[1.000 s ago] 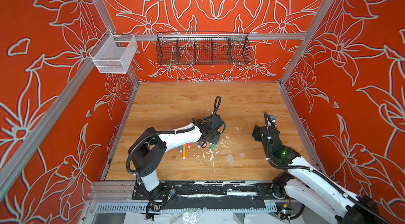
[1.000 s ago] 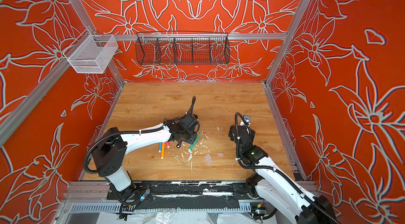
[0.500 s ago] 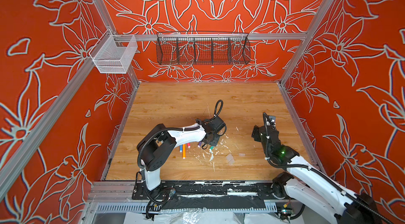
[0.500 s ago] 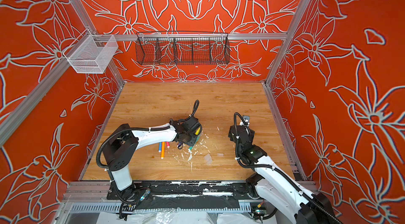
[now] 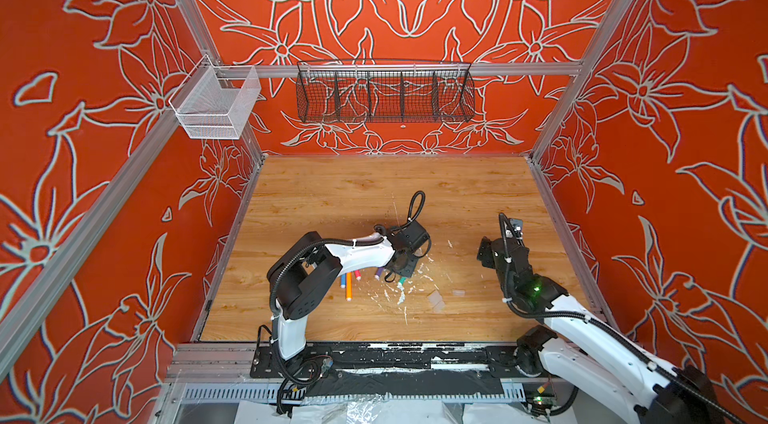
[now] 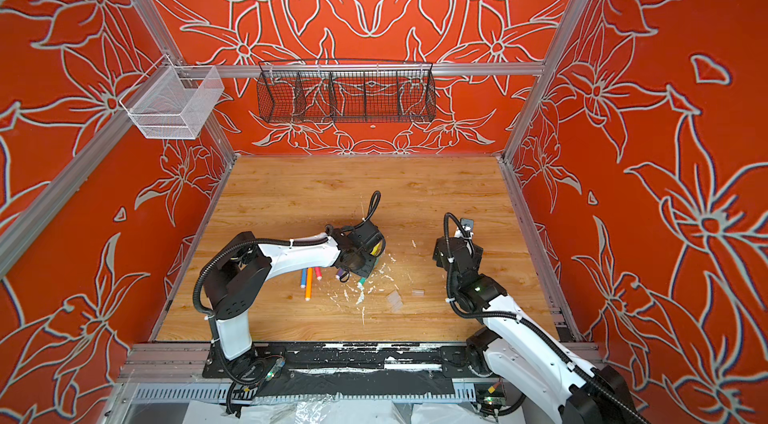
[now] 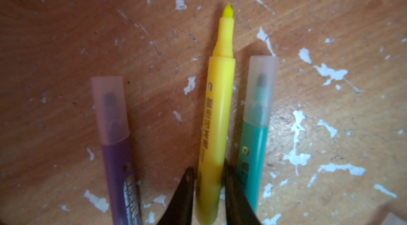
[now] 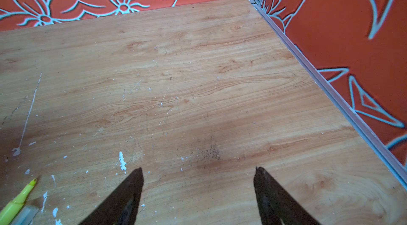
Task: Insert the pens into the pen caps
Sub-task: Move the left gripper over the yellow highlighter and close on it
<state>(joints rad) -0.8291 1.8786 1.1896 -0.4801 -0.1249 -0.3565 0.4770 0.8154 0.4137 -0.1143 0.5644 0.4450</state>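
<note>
In the left wrist view my left gripper [image 7: 209, 168] is closing on the barrel of the yellow pen [image 7: 218, 113], whose bare tip points away over the wood. A purple pen [image 7: 120, 168] and a green pen [image 7: 253, 146] lie on either side of it, each with a clear pen cap [image 7: 110, 109] on its tip. In both top views the blue pen [image 5: 343, 280], orange pen [image 5: 348, 290] and pink pen [image 5: 357, 275] lie under the left arm. Two loose pen caps [image 5: 435, 300] [image 5: 458, 292] rest to the right. My right gripper [image 8: 198, 172] hovers open and holds nothing.
White paint flecks [image 5: 401, 297] scatter the wooden floor [image 5: 374, 193] round the pens. A black wire basket [image 5: 384, 92] hangs on the back rail and a white mesh basket [image 5: 216, 104] on the left wall. The aluminium wall rail [image 8: 330, 94] runs close beside the right gripper.
The left arm has pulled in and lowered over the pens, and its jaws have narrowed around the yellow pen. The right arm has not moved.
</note>
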